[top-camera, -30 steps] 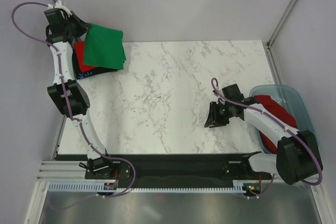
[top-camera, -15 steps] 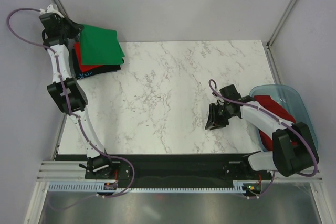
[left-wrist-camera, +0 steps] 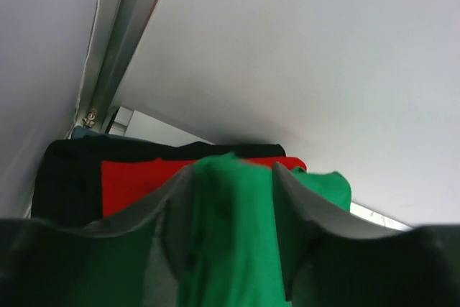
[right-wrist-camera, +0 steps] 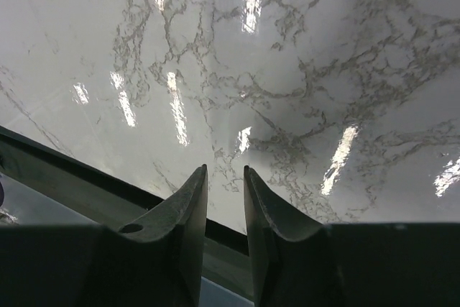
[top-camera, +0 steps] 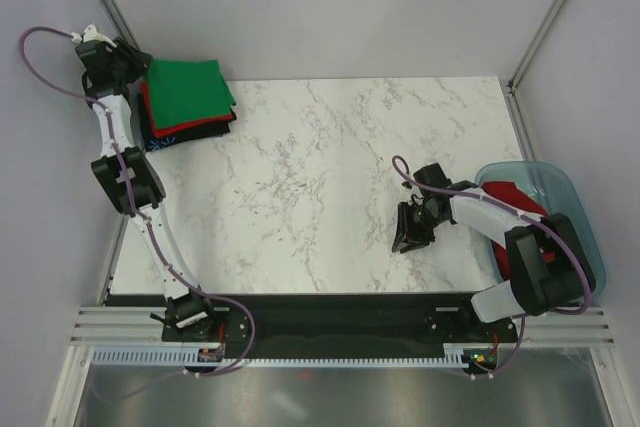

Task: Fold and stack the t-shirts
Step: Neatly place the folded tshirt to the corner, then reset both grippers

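1. Where things are: the green t-shirt (top-camera: pixel 187 89) lies folded on top of the stack at the far left corner of the table (top-camera: pixel 320 167). A red t-shirt (left-wrist-camera: pixel 140 181) is under it, and a black t-shirt (left-wrist-camera: pixel 65 177) is at the bottom.
2. The left gripper (left-wrist-camera: pixel 231 177) is right at the stack's left edge. Its jaws stand apart and green cloth fills the gap between them. I honestly can't tell whether it's pinching that cloth or just straddling it.
3. Biggest risk: if the arm pulls away with any cloth snagged on a finger, it could drag the top fold open or slide the green shirt off the pile.
4. The stack sits very close to the corner (tight spot, walls on two sides). A sideways nudge from the wrist could push layers over the table edge.
5. The edges aren't lined up; red and black poke out on the left and near sides. More shirts on top could make it lean.
6. The right gripper (right-wrist-camera: pixel 225 174) hovers over bare marble near the right side. Its fingers are only slightly apart and hold nothing.
7. Next job is probably the second red t-shirt (top-camera: pixel 520 202), which sits in the blue tub (top-camera: pixel 575 197) at the right. A shallow grab there could catch just one layer, or it could hook the tub rim and shift the tub.
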You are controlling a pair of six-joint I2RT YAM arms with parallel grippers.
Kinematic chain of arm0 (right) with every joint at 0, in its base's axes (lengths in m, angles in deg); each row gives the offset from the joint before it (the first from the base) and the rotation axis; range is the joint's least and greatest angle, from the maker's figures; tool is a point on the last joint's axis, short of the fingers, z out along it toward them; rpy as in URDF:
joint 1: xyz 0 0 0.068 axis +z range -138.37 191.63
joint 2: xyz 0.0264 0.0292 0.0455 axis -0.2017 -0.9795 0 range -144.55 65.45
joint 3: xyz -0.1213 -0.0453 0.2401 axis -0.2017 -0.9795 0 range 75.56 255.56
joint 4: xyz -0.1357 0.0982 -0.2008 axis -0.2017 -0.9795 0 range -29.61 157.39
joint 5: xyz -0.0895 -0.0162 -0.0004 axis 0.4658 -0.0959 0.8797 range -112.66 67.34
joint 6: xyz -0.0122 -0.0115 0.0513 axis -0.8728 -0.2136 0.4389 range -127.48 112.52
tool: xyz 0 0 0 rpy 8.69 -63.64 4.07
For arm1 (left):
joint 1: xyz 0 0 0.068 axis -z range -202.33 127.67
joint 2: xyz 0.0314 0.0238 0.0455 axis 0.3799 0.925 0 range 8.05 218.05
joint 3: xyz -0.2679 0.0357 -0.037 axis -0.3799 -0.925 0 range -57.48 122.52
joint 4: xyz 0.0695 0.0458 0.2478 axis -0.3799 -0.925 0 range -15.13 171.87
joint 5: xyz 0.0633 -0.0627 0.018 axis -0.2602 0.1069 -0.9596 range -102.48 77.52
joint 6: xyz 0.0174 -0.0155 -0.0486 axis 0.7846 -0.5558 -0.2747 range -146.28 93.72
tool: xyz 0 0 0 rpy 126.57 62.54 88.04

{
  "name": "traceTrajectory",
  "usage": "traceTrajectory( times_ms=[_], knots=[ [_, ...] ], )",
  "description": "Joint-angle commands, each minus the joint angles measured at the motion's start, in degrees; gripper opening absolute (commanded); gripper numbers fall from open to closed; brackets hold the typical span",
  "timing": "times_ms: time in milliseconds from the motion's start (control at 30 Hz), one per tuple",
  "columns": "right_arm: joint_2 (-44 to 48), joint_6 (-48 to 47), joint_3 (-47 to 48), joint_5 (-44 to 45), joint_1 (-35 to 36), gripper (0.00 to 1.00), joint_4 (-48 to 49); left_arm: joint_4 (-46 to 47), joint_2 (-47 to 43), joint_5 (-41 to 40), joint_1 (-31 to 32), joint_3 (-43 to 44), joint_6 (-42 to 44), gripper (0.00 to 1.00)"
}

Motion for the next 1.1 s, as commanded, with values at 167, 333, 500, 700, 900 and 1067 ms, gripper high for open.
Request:
traceTrajectory(
  times_ms=[167, 333, 500, 700, 900, 1067],
  knots=[
    [1.81, 1.12, 2.61, -0.39, -0.06, 0.33, 0.71, 1.36, -1.88, -3.65, -2.03, -2.55, -4.52, 0.91],
    [8.65, 2.35, 1.47, -0.48, 0.38, 0.34, -0.78, 5.04, -8.63, 0.47, -2.82, -14.22, -12.50, 0.95],
    [13.41, 2.96, 0.59, -0.74, 0.55, 0.35, -2.46, 15.54, -15.31, 7.41, -4.49, -33.41, -23.39, 0.95],
    [17.80, 4.19, 0.67, -0.83, 1.25, 0.36, -3.42, 34.56, -28.85, 8.30, -6.77, -61.21, -33.68, 0.96],
    [20.71, 4.63, 1.29, -0.92, 2.48, 0.36, -5.01, 41.60, -44.82, 0.23, -10.99, -81.17, -35.28, 0.96],
    [21.23, 5.60, 1.55, -1.27, 3.71, 0.37, -4.66, 40.57, -55.48, -4.17, -12.58, -90.34, -37.22, 0.96]
  ],
)
